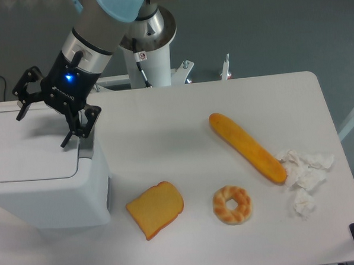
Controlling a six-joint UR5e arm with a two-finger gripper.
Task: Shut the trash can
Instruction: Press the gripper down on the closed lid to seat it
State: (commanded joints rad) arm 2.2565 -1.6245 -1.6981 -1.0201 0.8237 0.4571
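The trash can [46,193] is a large white boxy bin at the left edge of the table, with its flat white lid [29,146] lying down level on top. A grey latch [86,145] sits at the lid's right edge. My gripper [41,128] hangs just above the lid's back right part, open, its black fingers [76,127] spread wide with nothing between them. Whether the fingertips touch the lid I cannot tell.
On the white table lie a slice of bread [155,209], a doughnut [232,204], a long baguette [246,146] and crumpled white tissue [304,173] at the right. The arm's white base [152,48] stands behind the table.
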